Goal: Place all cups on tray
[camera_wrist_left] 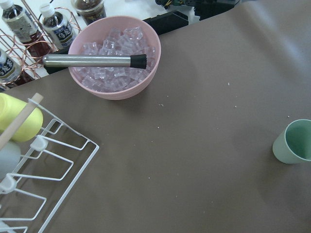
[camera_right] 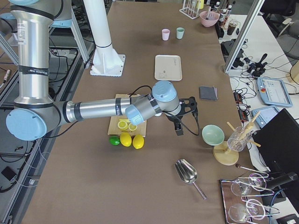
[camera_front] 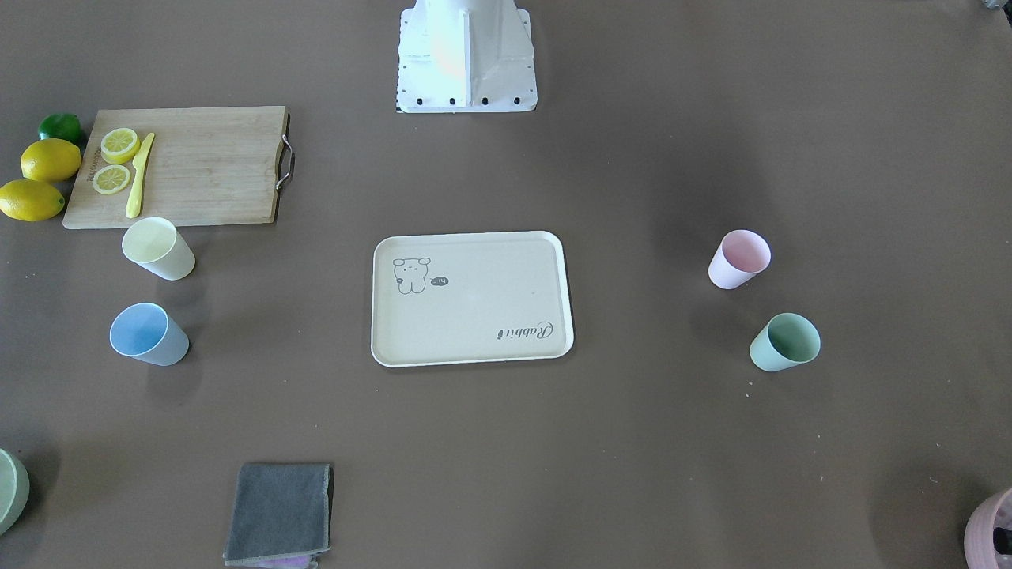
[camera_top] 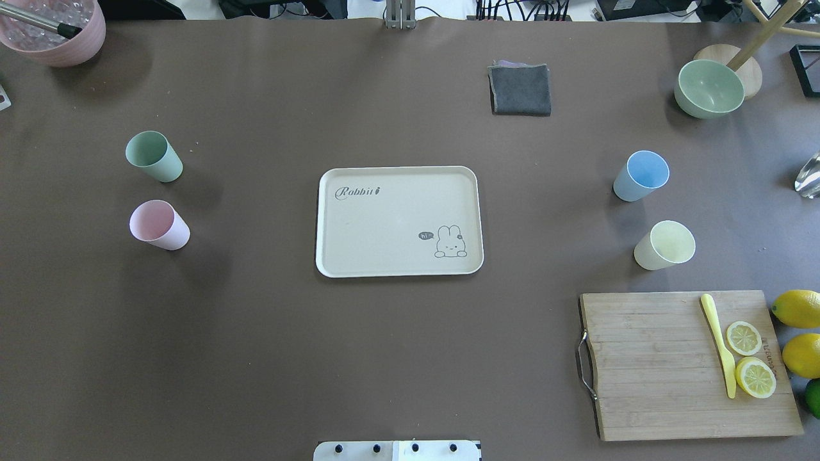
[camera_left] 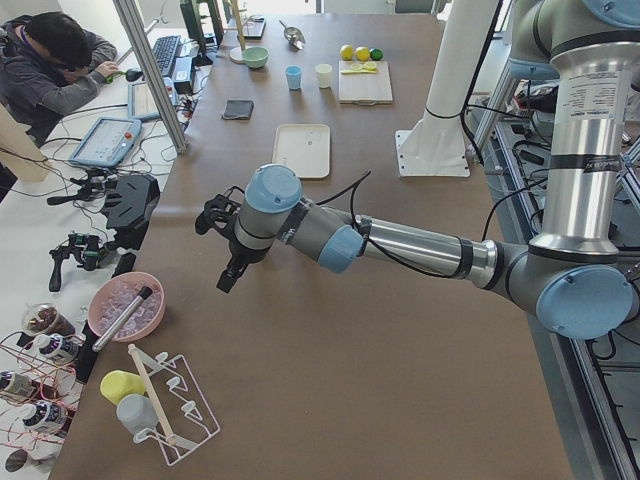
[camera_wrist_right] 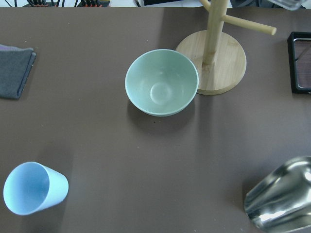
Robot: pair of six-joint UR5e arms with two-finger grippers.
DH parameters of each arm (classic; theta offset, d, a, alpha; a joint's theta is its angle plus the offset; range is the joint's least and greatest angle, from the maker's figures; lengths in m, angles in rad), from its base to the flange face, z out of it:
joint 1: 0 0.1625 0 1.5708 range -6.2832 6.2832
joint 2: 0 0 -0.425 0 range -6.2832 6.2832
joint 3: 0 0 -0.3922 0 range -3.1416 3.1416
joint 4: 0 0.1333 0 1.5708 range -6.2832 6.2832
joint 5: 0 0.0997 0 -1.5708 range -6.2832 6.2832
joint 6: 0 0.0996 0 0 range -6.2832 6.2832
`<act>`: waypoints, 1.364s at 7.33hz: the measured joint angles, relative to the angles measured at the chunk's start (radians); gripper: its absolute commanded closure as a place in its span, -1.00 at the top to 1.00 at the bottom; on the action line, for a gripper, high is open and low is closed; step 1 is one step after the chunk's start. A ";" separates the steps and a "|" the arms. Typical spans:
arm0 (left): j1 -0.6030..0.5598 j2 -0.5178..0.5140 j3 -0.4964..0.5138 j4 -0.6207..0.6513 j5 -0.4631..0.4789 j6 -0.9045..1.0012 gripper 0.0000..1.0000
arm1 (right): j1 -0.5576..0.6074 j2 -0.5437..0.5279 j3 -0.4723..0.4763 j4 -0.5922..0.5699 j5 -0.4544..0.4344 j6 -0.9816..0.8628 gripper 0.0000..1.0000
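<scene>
The cream tray lies in the middle of the table with nothing on it. The mint green cup and the pink cup stand upright to its left. The blue cup and the yellow cup stand to its right. My left gripper hovers over the table's left end, near the pink pot. My right gripper hovers past the cutting board, near the green bowl. Both show only in the side views, and both are open.
A wooden cutting board with lemon slices and a yellow knife lies at the near right, whole lemons beside it. A green bowl, a grey cloth, a pink pot of ice, a wire rack and a metal scoop stand around the edges.
</scene>
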 measured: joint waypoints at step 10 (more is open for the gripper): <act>0.435 -0.222 0.284 -0.194 0.137 -0.561 -0.34 | -0.326 0.274 -0.012 -0.293 -0.163 0.255 1.00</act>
